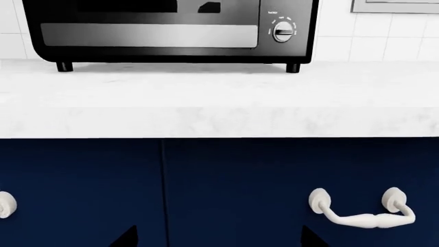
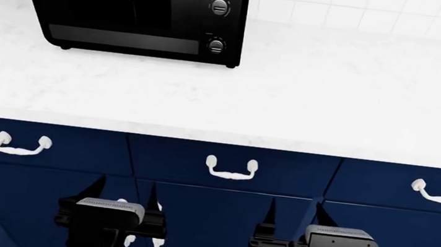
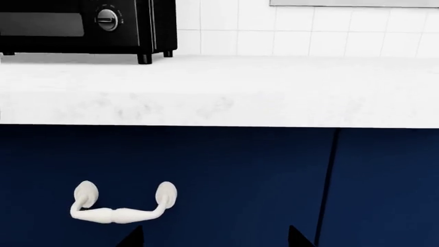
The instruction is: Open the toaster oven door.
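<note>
Head view: the toaster oven (image 2: 129,7) stands at the back left of the white counter (image 2: 332,99), its door (image 2: 109,2) shut. Below, before the navy drawers (image 2: 232,168), the left gripper (image 2: 124,203) and right gripper (image 2: 293,222) hang low, fingers apart, holding nothing.

Left wrist view: two dark fingertips (image 1: 125,237), spread wide, frame a bare drawer front (image 1: 363,211); the oven sits above.

Right wrist view: fingertips (image 3: 131,237) likewise spread, touching nothing.

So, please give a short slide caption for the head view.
Closed toaster oven on the white counter; left tool and right tool low, open, before blue drawers.
</note>
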